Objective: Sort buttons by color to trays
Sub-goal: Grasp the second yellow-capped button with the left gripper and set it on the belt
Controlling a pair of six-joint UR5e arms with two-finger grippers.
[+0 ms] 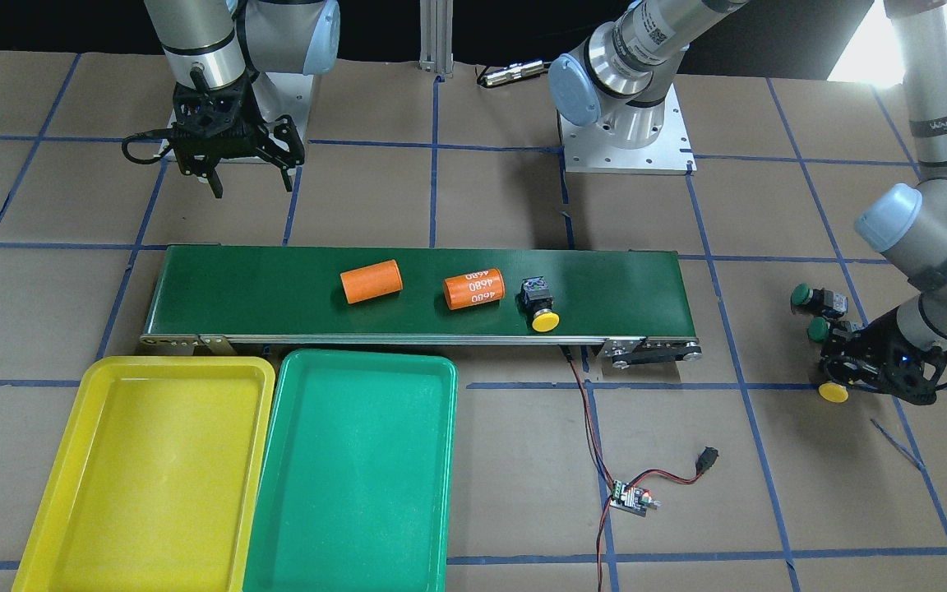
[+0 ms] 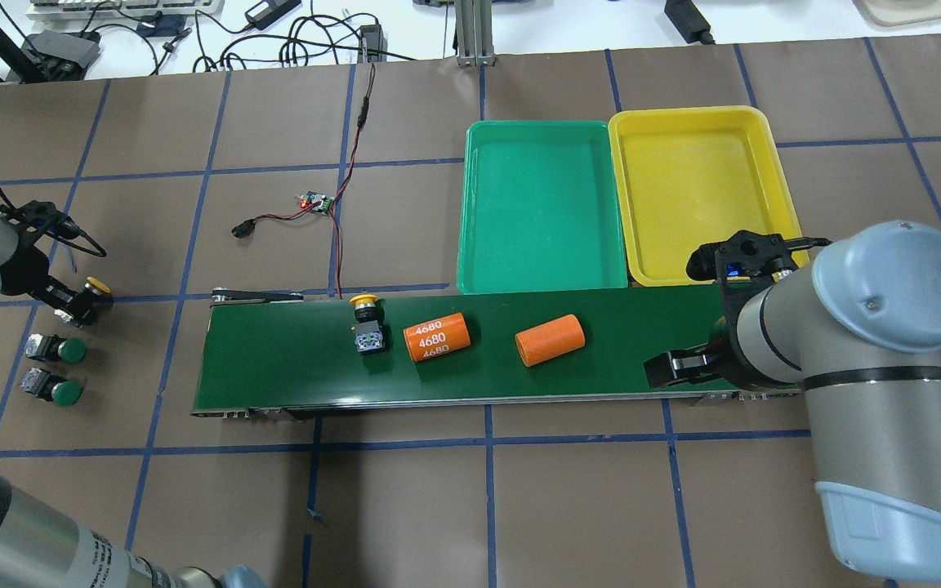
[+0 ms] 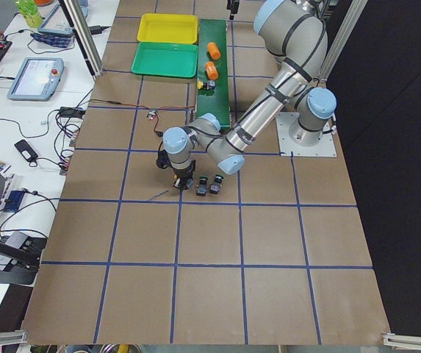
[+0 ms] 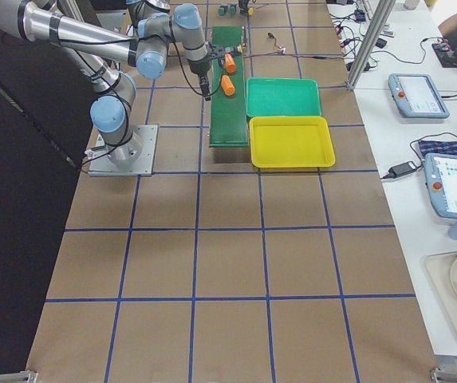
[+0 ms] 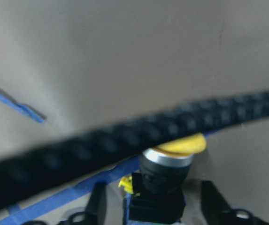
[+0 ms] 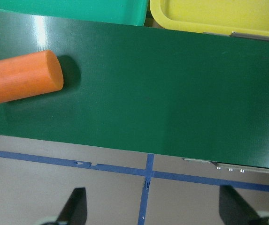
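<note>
A yellow-capped button [image 5: 172, 168] lies on the brown paper off the belt's end, between the spread fingers of my left gripper [image 1: 839, 380]; the fingers stand apart from its black body, but the gripper is closing on it. Two green-capped buttons [image 2: 70, 351] [image 2: 64, 394] lie on the paper beside it. Another yellow button [image 1: 541, 308] lies on the dark green conveyor belt [image 1: 276, 288]. My right gripper [image 1: 252, 189] is open and empty, hovering at the belt's other end. The yellow tray [image 1: 153, 460] and the green tray [image 1: 350, 477] stand side by side, both empty.
Two orange cylinders lie on the belt, one plain [image 1: 371, 281] and one printed "4680" [image 1: 474, 289], between the belt button and my right gripper. A small circuit board with red and black wires [image 1: 631, 498] lies on the paper near the green tray.
</note>
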